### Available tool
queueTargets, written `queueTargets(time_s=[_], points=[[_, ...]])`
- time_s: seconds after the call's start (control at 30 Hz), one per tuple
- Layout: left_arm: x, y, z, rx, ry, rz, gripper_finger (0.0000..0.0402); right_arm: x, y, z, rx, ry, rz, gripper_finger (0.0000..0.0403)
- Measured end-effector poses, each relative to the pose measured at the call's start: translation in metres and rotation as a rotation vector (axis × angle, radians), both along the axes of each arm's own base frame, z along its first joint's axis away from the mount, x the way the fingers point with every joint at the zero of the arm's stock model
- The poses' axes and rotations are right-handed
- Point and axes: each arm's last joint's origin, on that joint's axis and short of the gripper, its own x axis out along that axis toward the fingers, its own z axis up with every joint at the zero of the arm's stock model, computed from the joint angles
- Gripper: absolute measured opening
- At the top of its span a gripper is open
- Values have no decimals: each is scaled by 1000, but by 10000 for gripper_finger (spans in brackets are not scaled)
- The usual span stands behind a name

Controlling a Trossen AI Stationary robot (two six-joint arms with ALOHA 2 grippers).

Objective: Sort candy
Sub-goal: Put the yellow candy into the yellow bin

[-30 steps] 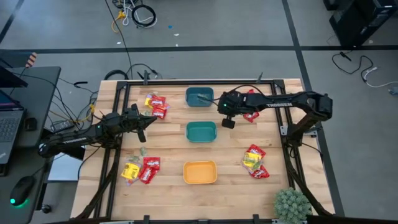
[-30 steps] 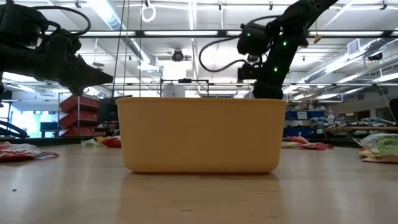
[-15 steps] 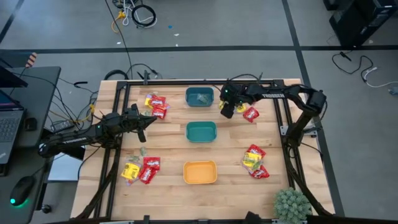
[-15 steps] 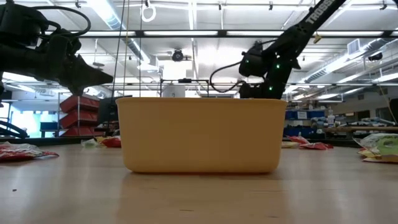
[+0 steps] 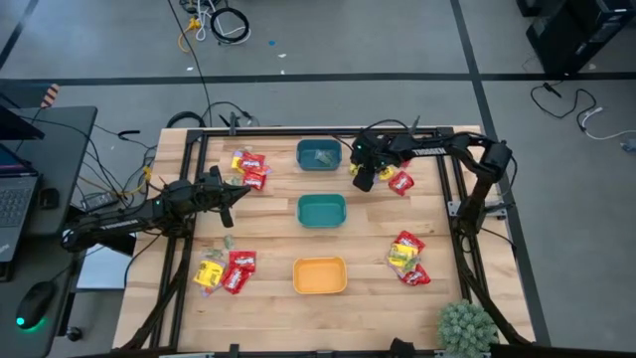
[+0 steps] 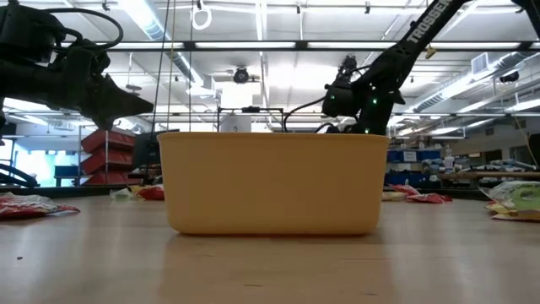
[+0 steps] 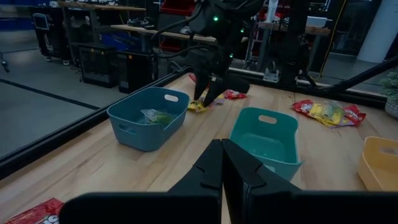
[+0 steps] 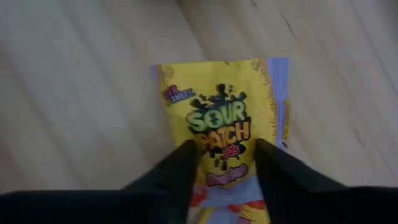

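Sorting at an early stage, by the look of the table (image 5: 179, 298). Left of the middle teal bin (image 5: 322, 210), two clusters of candy lie unsorted: red and yellow packets (image 5: 248, 167) toward the far side, more (image 5: 225, 271) toward the near side. The left end effector (image 5: 233, 197) waits between them, fingers pressed together and holding nothing. The far bin (image 5: 319, 154) holds a few pale green packets (image 7: 157, 116); the middle bin and the orange bin (image 5: 319, 275) appear empty. Right of the far bin, the right end effector (image 5: 364, 179) is low over a yellow packet (image 8: 227, 127), fingers spread and straddling it, not yet clamped. A further cluster (image 5: 405, 257) lies beside the orange bin.
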Motion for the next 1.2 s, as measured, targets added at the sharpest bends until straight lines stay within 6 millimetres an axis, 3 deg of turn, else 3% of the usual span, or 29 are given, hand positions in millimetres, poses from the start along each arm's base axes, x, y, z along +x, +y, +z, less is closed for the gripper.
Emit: queueTargets(time_s=[0.13,0.2,0.4,0.53,0.67,0.87,1.07,1.2], points=[[0,0,0,0,0,0,6,1,7,12,-14,-28,21,41],[0,0,0,0,0,0,6,1,13,21,-25,-42,37,11],[0,0,0,0,1,0,6,-1,43,58,-66,-106,69,21],[0,0,0,0,1,0,6,1,56,62,-133,-77,69,22],[0,0,0,0,0,0,6,4,45,47,-143,-28,63,59],[0,0,0,0,0,0,6,-3,12,16,-60,35,-14,155],[0,0,0,0,0,0,6,-8,-10,8,-12,-22,-40,242],[0,0,0,0,1,-1,6,-11,-16,2,68,-59,-33,262]])
